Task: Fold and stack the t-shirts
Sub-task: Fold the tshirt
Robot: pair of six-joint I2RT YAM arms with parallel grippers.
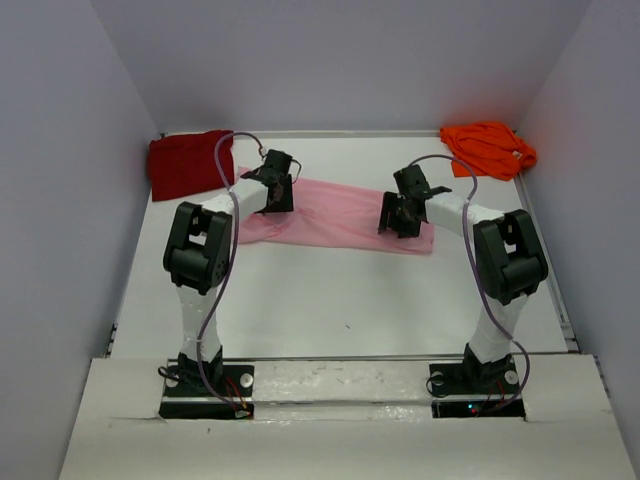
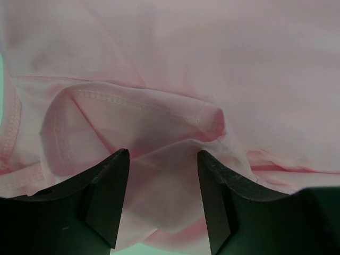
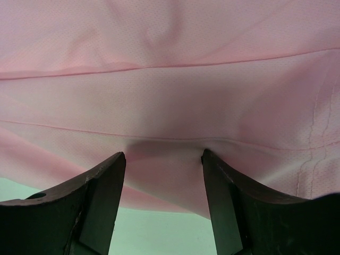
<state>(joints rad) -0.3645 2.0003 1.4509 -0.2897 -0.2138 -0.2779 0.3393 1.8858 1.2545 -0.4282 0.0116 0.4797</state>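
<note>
The light pink t-shirt (image 1: 340, 215) lies spread in a long strip across the middle of the table. My left gripper (image 1: 278, 206) is down on its left end and my right gripper (image 1: 397, 226) on its right end. In the left wrist view the left gripper (image 2: 163, 153) stands open over a rumpled hemmed fold of the pink cloth (image 2: 239, 64). In the right wrist view the right gripper (image 3: 162, 154) is open astride the near edge of the pink cloth (image 3: 170, 53). The dark red t-shirt (image 1: 190, 165) lies at the back left. The bright orange t-shirt (image 1: 488, 148) is bunched at the back right.
The white table (image 1: 350, 300) is boxed in by grey walls on the left, back and right. Both arm bases stand at the near edge.
</note>
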